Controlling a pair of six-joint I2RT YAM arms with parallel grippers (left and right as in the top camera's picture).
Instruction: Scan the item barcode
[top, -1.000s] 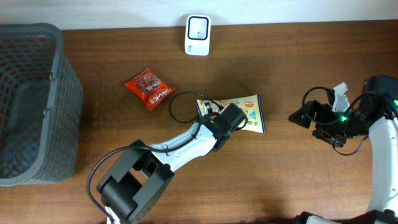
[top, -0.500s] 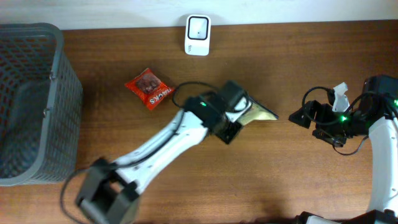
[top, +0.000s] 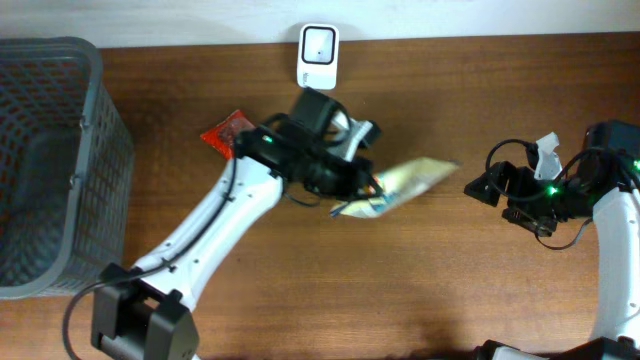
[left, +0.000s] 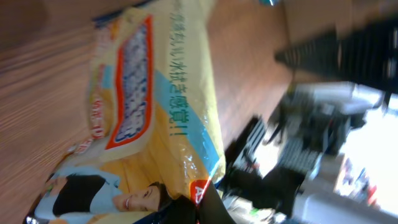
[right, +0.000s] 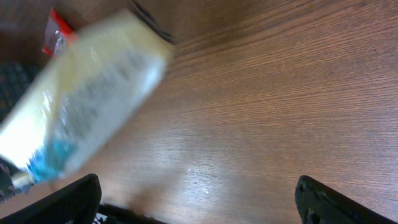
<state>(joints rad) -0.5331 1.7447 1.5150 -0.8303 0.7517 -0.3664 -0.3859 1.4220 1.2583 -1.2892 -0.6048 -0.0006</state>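
The item is a yellow packet (top: 412, 178), held off the table and tilted, with my left gripper (top: 352, 188) shut on its left end. In the left wrist view the packet (left: 149, 112) fills much of the left half with its printed face showing, and its corner is pinched at the bottom edge by the gripper (left: 205, 208). I cannot make out a barcode. A white scanner (top: 318, 43) stands at the table's back edge, just behind the left wrist. My right gripper (top: 488, 186) rests open at the right. From its wrist view the packet (right: 87, 93) is a blur at upper left.
A red snack packet (top: 222, 134) lies left of the left arm, partly covered by it, and also shows in the right wrist view (right: 56, 37). A dark mesh basket (top: 100, 150) stands at the far left. Cables loop round the right arm (top: 540, 200).
My left arm has lifted the yellow packet off the table and swung slightly back and to the right. The packet now hangs tilted. The right arm has not moved.
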